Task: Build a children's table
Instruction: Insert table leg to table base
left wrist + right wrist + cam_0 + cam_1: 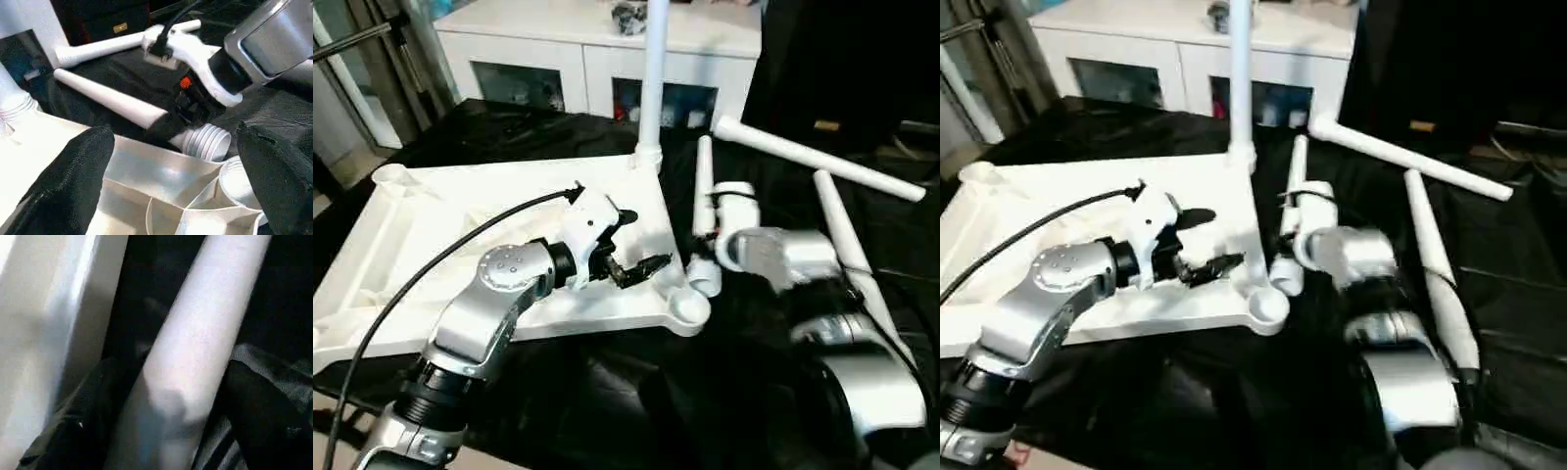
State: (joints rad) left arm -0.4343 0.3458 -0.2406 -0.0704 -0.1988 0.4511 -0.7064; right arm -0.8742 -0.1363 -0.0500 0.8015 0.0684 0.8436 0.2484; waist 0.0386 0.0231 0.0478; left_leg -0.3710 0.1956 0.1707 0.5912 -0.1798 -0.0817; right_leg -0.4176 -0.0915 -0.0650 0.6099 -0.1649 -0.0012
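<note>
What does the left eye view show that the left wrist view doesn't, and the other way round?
Left eye view: the whole tabletop and the silver left forearm. Left wrist view: the ribs meeting the near corner socket, close up. Both: the open left claw over the tabletop, and loose legs on the black cloth.

Black-draped table (558,392), upturned white tabletop (431,245), three loose white legs (813,157) beside it
</note>
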